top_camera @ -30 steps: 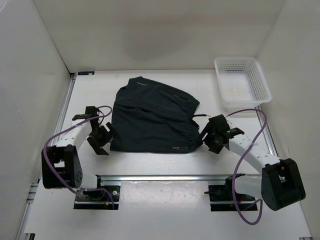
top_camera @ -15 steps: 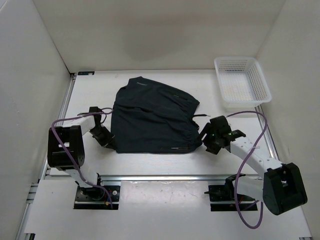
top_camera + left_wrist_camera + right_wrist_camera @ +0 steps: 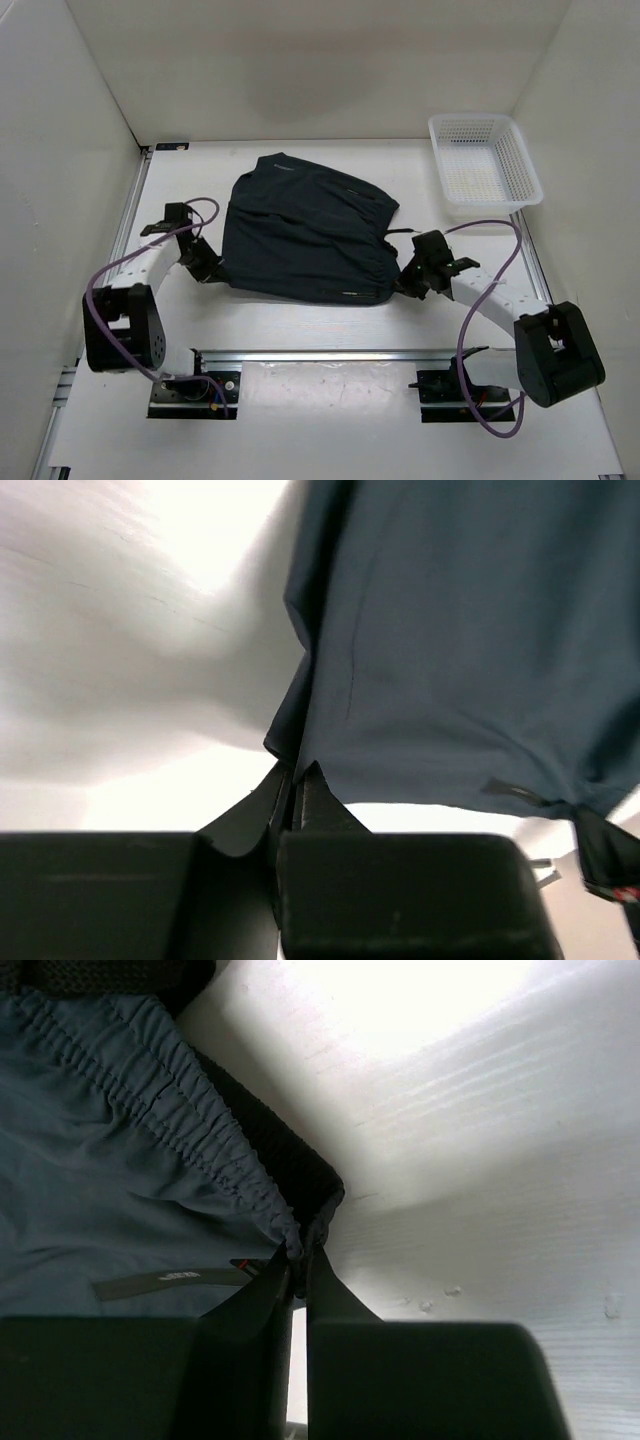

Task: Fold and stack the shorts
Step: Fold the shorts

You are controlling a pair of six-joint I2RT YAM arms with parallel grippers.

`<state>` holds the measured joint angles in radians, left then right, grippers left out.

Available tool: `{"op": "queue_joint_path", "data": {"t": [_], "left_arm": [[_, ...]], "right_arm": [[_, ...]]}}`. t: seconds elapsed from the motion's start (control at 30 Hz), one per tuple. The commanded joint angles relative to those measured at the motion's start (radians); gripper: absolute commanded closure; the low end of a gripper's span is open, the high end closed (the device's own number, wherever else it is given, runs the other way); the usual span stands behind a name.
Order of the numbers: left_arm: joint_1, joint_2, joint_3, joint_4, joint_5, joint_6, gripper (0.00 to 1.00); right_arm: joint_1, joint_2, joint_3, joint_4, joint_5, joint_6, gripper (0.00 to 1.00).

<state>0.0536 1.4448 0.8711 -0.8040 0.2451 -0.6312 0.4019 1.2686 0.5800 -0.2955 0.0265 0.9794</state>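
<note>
The dark navy shorts [image 3: 305,235] lie spread on the white table, waistband toward the right. My left gripper [image 3: 212,268] is shut on the shorts' near left corner, a leg hem; in the left wrist view the cloth [image 3: 460,640] runs up from between my left gripper's [image 3: 296,772] tips. At the near right corner my right gripper [image 3: 408,281] is shut on the gathered waistband [image 3: 190,1100]; in the right wrist view the band's end is pinched in my right gripper [image 3: 298,1255]. Both near corners look slightly raised off the table.
A white mesh basket [image 3: 483,163] stands at the back right of the table. White walls close in the left, back and right sides. An aluminium rail [image 3: 330,353] with both arm bases runs along the near edge.
Both grippers went from open beside the shorts to shut on their near corners. The near edge of the shorts has lifted and drawn slightly back from the rail.
</note>
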Motion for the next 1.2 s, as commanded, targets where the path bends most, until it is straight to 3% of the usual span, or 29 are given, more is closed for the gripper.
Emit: {"op": "queue_joint_path", "data": {"t": [0.0,0.4,0.53,0.8,0.93,1.13,1.17], "left_arm": [[0.046,-0.107,0.074,-0.052,0.022,0.044,0.90],[0.046,-0.515,0.094,-0.264,-0.033,0.008,0.90],[0.046,-0.503,0.239,-0.264,-0.033,-0.002,0.90],[-0.027,-0.106,0.681,-0.206,-0.116,0.050,0.90],[-0.064,0.196,0.908,-0.192,-0.127,0.073,0.90],[-0.123,0.604,1.435,-0.214,-0.092,0.064,0.90],[-0.123,0.738,1.515,-0.215,-0.092,0.064,0.90]], "right_arm": [[0.006,-0.064,0.018,-0.068,0.067,-0.019,1.00],[0.006,-0.543,0.001,-0.519,0.107,-0.087,1.00],[0.006,-0.586,0.055,-0.617,0.128,-0.110,1.00],[0.006,-0.439,0.216,-0.602,0.253,-0.120,1.00],[0.006,-0.290,0.294,-0.507,0.302,-0.120,1.00],[-0.072,-0.023,0.437,-0.398,0.351,-0.153,1.00],[-0.092,0.048,0.455,-0.366,0.351,-0.163,1.00]]}}
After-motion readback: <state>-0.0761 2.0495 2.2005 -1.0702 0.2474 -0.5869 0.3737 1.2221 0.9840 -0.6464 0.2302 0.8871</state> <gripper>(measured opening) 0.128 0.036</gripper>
